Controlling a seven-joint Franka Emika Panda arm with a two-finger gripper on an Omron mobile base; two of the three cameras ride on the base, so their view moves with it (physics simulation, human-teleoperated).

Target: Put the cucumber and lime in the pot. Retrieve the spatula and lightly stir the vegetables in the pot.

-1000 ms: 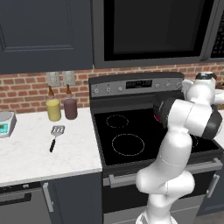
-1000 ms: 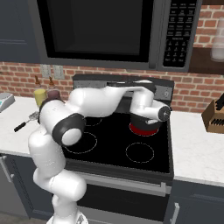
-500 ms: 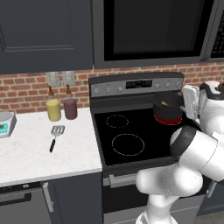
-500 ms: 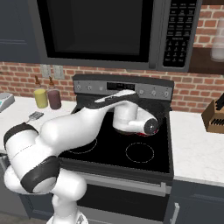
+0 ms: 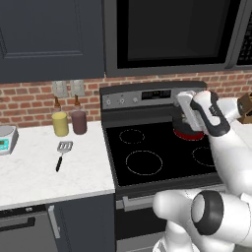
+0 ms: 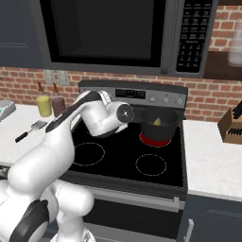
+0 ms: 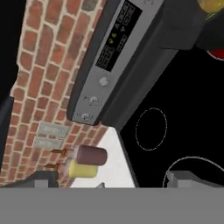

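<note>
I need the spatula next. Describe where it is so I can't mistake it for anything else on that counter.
Look at the white counter left of the black stove. The spatula lies flat there, in front of the yellow bottle and dark red bottle. Unlike those upright bottles, it has a slotted silver head and thin black handle.

Base views flank stove (image 5: 152, 157); wrist view perhaps rolled.

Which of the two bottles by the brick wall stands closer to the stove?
The dark maroon bottle. It stands beside the stove's left edge, while the yellow bottle sits on its far side, nearer the small scale.
</note>
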